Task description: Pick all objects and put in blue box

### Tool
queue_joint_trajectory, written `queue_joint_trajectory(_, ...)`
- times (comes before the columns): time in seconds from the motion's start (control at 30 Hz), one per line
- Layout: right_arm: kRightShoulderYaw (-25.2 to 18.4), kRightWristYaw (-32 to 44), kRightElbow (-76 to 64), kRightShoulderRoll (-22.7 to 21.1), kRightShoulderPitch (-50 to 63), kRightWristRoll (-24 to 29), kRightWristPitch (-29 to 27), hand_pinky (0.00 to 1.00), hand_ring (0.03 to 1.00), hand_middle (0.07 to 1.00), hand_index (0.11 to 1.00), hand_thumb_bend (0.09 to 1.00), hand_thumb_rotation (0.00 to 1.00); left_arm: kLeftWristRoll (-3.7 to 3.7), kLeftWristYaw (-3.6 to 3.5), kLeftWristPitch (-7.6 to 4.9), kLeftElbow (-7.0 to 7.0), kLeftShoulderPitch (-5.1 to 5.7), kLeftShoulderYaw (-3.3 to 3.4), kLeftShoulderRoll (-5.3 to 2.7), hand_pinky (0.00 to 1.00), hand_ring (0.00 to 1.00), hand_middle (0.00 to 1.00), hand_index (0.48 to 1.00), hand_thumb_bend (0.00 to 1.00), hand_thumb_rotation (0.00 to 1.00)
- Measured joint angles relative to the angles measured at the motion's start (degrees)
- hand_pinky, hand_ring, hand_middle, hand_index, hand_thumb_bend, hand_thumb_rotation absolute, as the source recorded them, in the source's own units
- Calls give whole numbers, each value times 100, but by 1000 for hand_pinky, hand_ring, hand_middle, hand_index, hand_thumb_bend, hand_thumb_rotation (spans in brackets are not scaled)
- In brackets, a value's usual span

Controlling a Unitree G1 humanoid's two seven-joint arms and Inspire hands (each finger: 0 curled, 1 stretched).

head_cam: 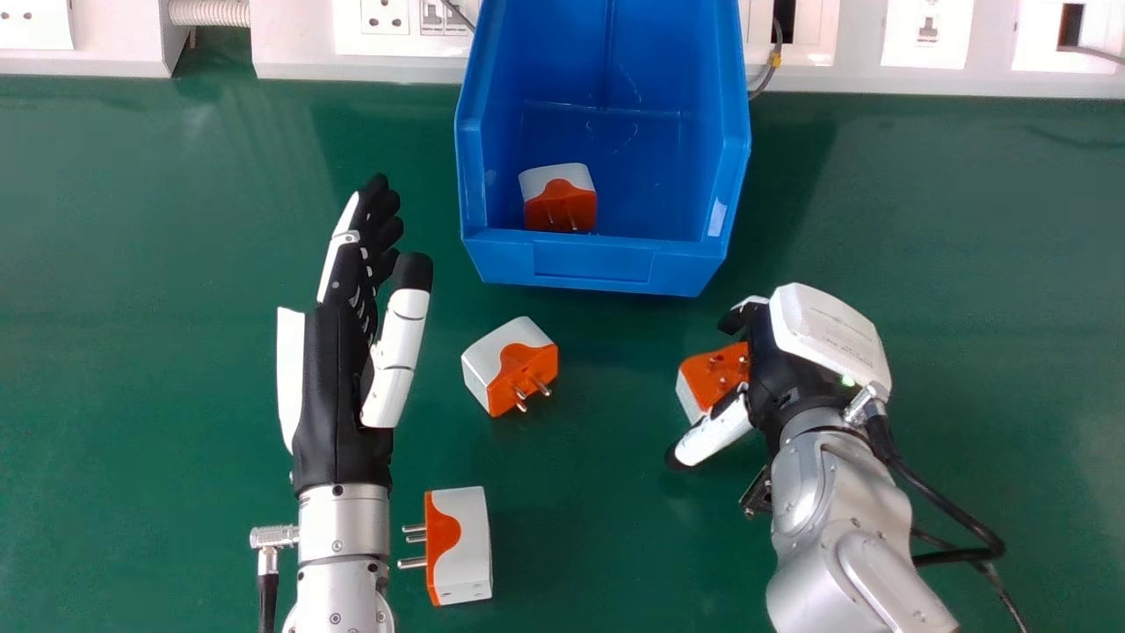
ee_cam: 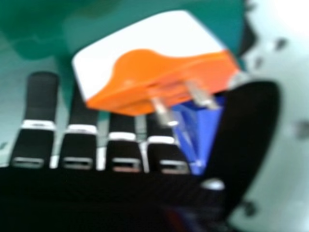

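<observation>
My right hand (head_cam: 795,369) is over an orange and white adapter (head_cam: 714,376) at right of centre in the head view, fingers beyond it and thumb on the near side. In the right hand view, the adapter (ee_cam: 145,77) lies across the straight fingers of my open right hand (ee_cam: 123,145); whether they touch is unclear. My left hand (head_cam: 338,378) is open and holds nothing. To its right lies a second adapter (head_cam: 510,365), pins facing right. A third (head_cam: 461,545) lies nearer, pins facing left. Inside the blue box (head_cam: 593,262), one more adapter (head_cam: 559,198) rests near the front wall.
The green table (head_cam: 158,352) carries everything. Behind the box runs a white trunking (head_cam: 290,66) with sockets and a loose cable. A black cable (head_cam: 954,519) loops beside my right forearm. The second adapter lies between my two hands in front of the box.
</observation>
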Motion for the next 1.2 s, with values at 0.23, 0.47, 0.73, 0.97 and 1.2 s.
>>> queue_joint_trajectory(0.23,-54,-88,-45,79,117,3,-19,405,543,656,736,894,42,11,9,1,-29,41,-3,0,891,894,909,897,685,891)
queue_joint_trajectory(0.47,-96,-189,-76,89,225,2,-126,430,578,675,735,876,49,-2,2,1,-28,52,-3,-1,891,894,909,898,685,891)
queue_joint_trajectory(0.73,-95,-211,-92,119,244,0,-132,457,627,724,741,862,79,-3,-2,1,-28,54,-4,-3,892,894,910,898,683,891)
queue_joint_trajectory(0.97,-142,-213,-87,115,240,56,-211,463,634,724,739,855,70,-5,-2,4,-29,53,-4,-4,892,894,910,898,683,891)
queue_joint_trajectory(1.2,-338,-372,-87,94,338,364,-767,350,494,633,648,737,44,-5,-4,4,-28,53,-4,-7,892,894,910,898,684,891)
